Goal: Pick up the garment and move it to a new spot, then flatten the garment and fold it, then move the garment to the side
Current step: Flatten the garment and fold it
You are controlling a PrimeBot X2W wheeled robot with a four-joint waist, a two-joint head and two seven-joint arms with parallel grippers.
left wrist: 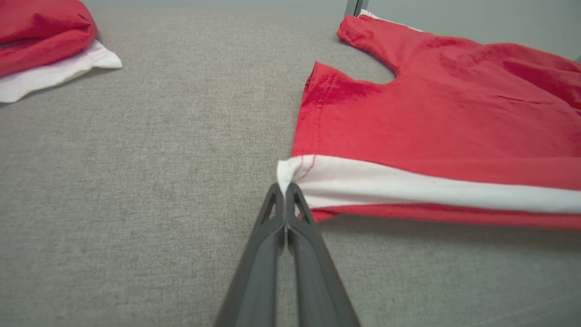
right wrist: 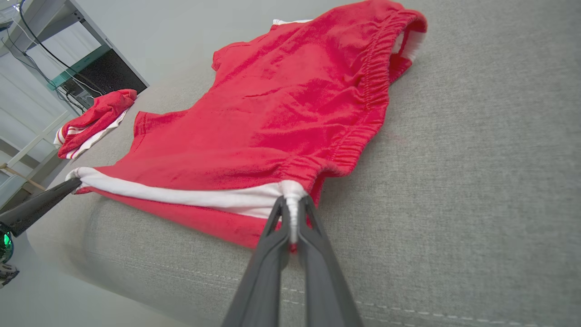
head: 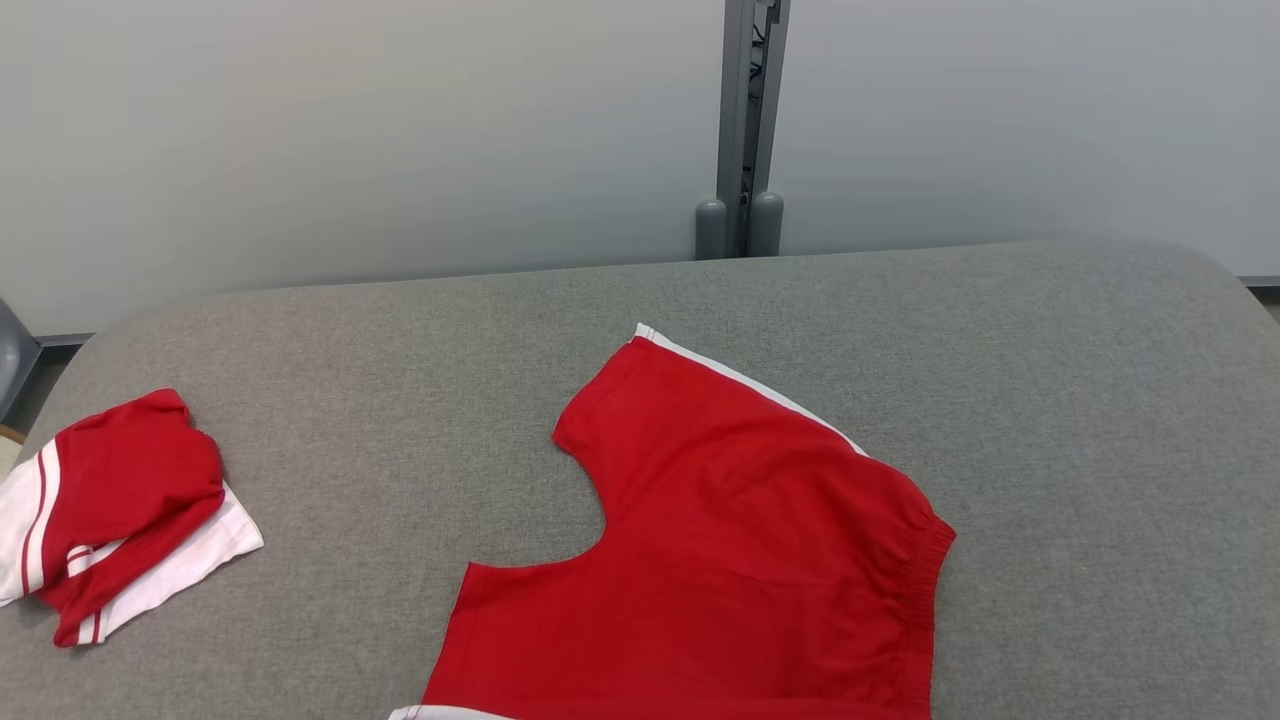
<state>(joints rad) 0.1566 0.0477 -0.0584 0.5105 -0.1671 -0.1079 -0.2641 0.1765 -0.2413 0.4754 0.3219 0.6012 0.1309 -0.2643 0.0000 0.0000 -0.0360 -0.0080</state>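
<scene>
Down at the near edge of the grey fabric-covered desk [head: 1050, 400], the red shorts [head: 720, 560] are spread mostly flat, legs pointing left and the elastic waistband [right wrist: 372, 91] on the right. Both claws have the side closest to the robot. The left claw [left wrist: 285, 187] is pinched tight on the leg-hem corner, right where the white side stripe [left wrist: 408, 186] ends. The right claw [right wrist: 292, 200] is clamped on the other end of that stripe, at the waistband.

My guess is that holding both ends of one seam is the point: the edge is stretched straight between them and sits a bit off the fabric, with a shadow under it. That looks to me like a setup for tugging the shorts flat or flipping that side over for the fold.

Pose-wise, both arms come in low, fingers lying nearly level with the surface and pointing away from the robot. Another red-and-white garment [head: 120, 510] sits bundled well off to the left, out of the way.
</scene>
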